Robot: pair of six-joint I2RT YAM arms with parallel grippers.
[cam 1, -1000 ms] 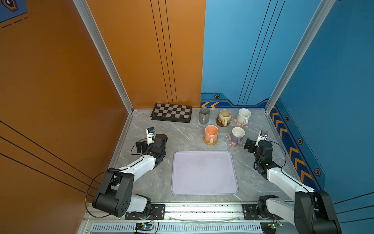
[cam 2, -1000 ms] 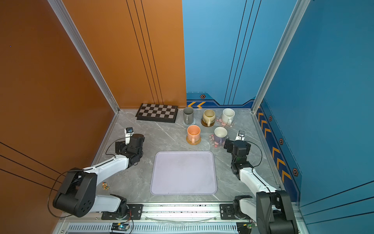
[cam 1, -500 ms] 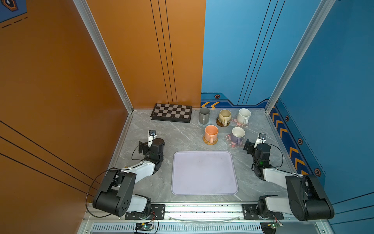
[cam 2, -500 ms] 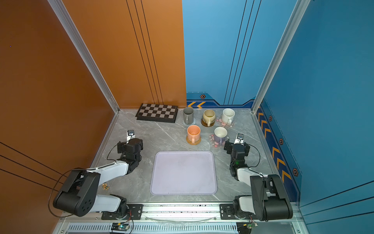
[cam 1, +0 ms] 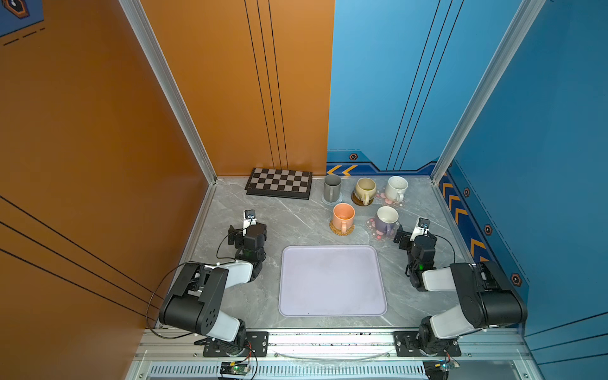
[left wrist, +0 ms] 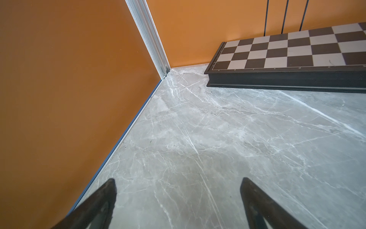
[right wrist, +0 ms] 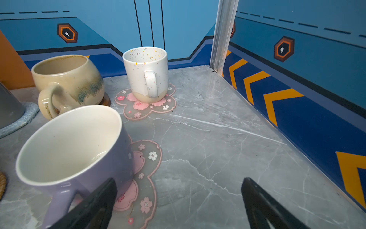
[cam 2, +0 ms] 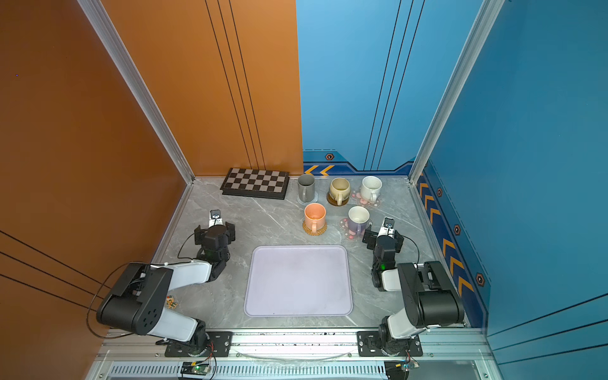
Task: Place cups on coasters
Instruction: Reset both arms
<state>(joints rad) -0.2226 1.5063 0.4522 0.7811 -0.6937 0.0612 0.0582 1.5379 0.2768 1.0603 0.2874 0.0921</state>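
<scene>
Five cups stand at the back right, each on a coaster. The grey cup (cam 1: 331, 187) is on the pale-blue round (cam 1: 333, 199), the beige-yellow cup (cam 1: 365, 188) on the dark wooden disc (cam 1: 361, 201), the speckled white cup (cam 1: 396, 187) on a pink flower coaster (cam 1: 381, 196). In front, the orange cup (cam 1: 343, 215) sits on the rattan round (cam 1: 342, 229) and the lavender cup (right wrist: 69, 150) on a second flower coaster (right wrist: 146, 168). My right gripper (right wrist: 179, 184) is open and empty just beside the lavender cup. My left gripper (left wrist: 178, 184) is open over bare table.
A black-and-grey chequered board (cam 1: 279, 183) lies against the back wall. A large lavender tray (cam 1: 331, 280) lies at the front centre between both folded arms. The orange wall (left wrist: 69, 89) is close beside my left gripper, the blue chevron wall (right wrist: 297, 89) beside my right.
Both arms have folded back toward their bases, and the grippers have sunk slightly. Both grippers stayed open and the cups did not move.
</scene>
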